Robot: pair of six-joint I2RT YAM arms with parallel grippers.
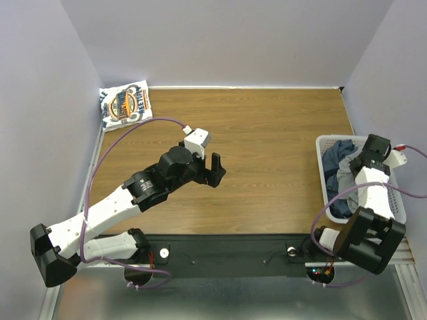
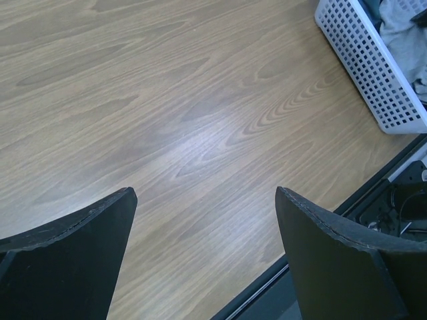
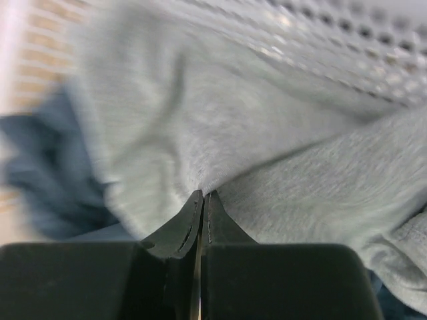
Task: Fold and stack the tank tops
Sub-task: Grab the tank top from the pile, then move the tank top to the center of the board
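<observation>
Printed top (image 1: 125, 105) lies folded far-left; grey top (image 3: 267, 153), blue tops (image 1: 338, 152) crumpled right.

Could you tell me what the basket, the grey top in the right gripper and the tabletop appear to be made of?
The basket looks like white moulded plastic: stiff walls with a regular grid of holes. The grey tank top, pinched by the right gripper, looks like soft heathered knit cloth, matte and creased. The tabletop shows wood grain with a slight sheen, possibly laminate.

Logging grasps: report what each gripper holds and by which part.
Right gripper pinches a raised fold of the grey tank top in the basket; which part of the garment cannot be told. Left gripper, open, holds nothing.
</observation>
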